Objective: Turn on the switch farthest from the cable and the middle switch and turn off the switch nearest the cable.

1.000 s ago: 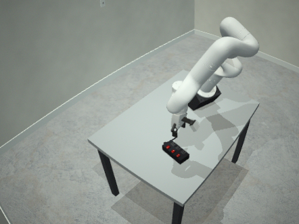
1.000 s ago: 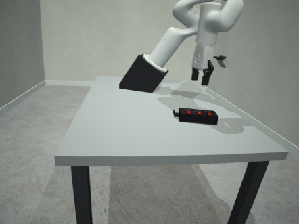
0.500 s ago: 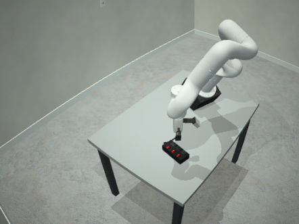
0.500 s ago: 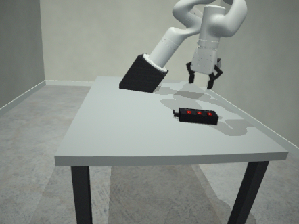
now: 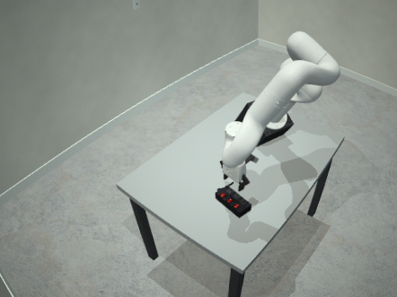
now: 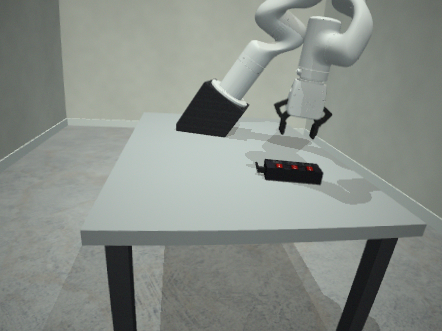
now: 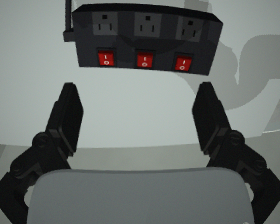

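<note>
While my end effector (image 7: 139, 118) hung wide open and empty above it, the black power strip (image 7: 145, 37) lay flat on the counter (image 6: 190, 197), seemingly rigid and light, best pressed at its red rocker switches (image 7: 144, 60).

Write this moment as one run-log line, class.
gripper: open, empty | above table, behind strip | strip: flat, upright | contact: none

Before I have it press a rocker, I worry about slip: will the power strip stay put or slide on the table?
The power strip looks low and flat, so it will probably not tip. Nothing braces it on the smooth table, so a slanted push may slide or turn it. The open gripper hangs above it; pressing a switch straight down seems safest.
</note>
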Tool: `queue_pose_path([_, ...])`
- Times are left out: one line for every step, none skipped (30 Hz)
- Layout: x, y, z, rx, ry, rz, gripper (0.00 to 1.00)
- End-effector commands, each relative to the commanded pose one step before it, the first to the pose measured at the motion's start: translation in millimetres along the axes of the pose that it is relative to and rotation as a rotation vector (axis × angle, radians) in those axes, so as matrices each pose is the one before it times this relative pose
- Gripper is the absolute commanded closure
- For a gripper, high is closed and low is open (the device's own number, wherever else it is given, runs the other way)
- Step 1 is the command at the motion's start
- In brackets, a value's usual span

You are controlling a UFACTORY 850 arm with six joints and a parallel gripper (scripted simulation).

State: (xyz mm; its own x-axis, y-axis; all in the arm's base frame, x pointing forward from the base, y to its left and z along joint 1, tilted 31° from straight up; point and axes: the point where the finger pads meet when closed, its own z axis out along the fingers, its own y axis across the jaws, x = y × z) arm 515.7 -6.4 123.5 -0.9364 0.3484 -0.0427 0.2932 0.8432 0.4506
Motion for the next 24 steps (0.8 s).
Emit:
queue_pose_path([-6.92,2.08,7.80,-0.01560,-0.03124,-0.27726,0.00])
queue_pose_path([-1.10,0.04,1.57,0.00236,0.00202,-0.05120,0.00])
queue_pose_path([-1.06,-0.01,1.52,0.00223,0.00202,-0.05120,0.00])
queue_pose_path([-1.01,-0.05,1.46,0.00211,0.00201,-0.05118,0.00])
queue_pose_path([-0.96,-0.10,1.40,0.00197,0.00198,-0.05115,0.00])
queue_pose_path([0.00,0.00,0.00,0.00000,0.00000,0.00000,0.00])
queue_pose_path([0.00,0.00,0.00,0.00000,0.00000,0.00000,0.00])
queue_pose_path([-0.90,-0.13,1.33,0.00219,0.00049,-0.14777,0.00])
queue_pose_path([-0.82,-0.24,1.26,0.00142,0.00225,-0.03866,0.00])
queue_pose_path([-0.76,-0.25,1.19,0.00124,0.00196,-0.03723,0.00])
queue_pose_path([-0.70,-0.26,1.11,0.00107,0.00143,-0.04413,0.00])
queue_pose_path([-0.63,-0.26,1.03,0.00094,0.00108,-0.04928,0.00])
queue_pose_path([-0.57,-0.27,0.95,0.00082,0.00089,-0.05080,0.00])
queue_pose_path([-0.50,-0.27,0.86,0.00068,0.00067,-0.05069,0.00])
queue_pose_path([-0.44,-0.26,0.78,0.00055,0.00035,-0.05023,0.00])
queue_pose_path([-0.38,-0.25,0.69,0.00045,-0.00006,-0.04985,0.00])
queue_pose_path([-0.32,-0.23,0.61,0.00038,-0.00055,-0.04955,0.00])
queue_pose_path([-0.26,-0.22,0.53,0.00035,-0.00113,-0.04925,0.00])
queue_pose_path([-0.21,-0.19,0.45,0.00035,-0.00181,-0.04890,0.00])
queue_pose_path([-0.17,-0.17,0.37,0.00041,-0.00260,-0.04847,0.00])
queue_pose_path([-0.13,-0.14,0.30,0.00055,-0.00352,-0.04796,0.00])
queue_pose_path([-0.09,-0.11,0.23,0.00079,-0.00462,-0.04732,0.00])
queue_pose_path([0.00,0.00,0.00,0.00000,0.00000,0.00000,0.00])
queue_pose_path([0.00,0.00,0.00,0.00000,0.00000,0.00000,0.00])
